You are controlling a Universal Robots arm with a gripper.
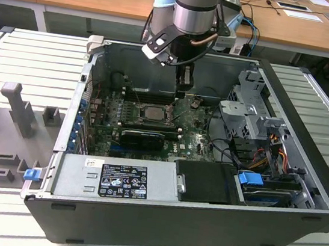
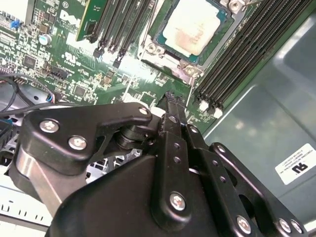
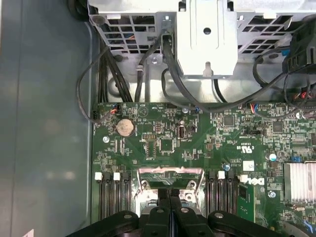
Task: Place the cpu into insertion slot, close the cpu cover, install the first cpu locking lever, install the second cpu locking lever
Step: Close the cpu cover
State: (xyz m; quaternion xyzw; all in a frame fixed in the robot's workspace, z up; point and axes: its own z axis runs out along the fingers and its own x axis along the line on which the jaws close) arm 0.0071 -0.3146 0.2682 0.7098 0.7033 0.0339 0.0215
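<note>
Now: open computer case [image 1: 199, 225] on the desk [image 1: 16, 49], green motherboard [image 3: 163, 128] inside. My tool [image 2: 171, 97] hangs over the board, fingers clenched together, near the insertion slot [image 2: 159, 38]. The cpu [image 2: 195, 27] sits in that slot, silver top up.

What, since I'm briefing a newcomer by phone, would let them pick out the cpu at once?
Look into the open computer case, at the green motherboard on its floor. Between two banks of long black memory slots sits the cpu, a flat square chip. Its pale, dull metal top sets it apart from the dark slots and green board around it.
</note>
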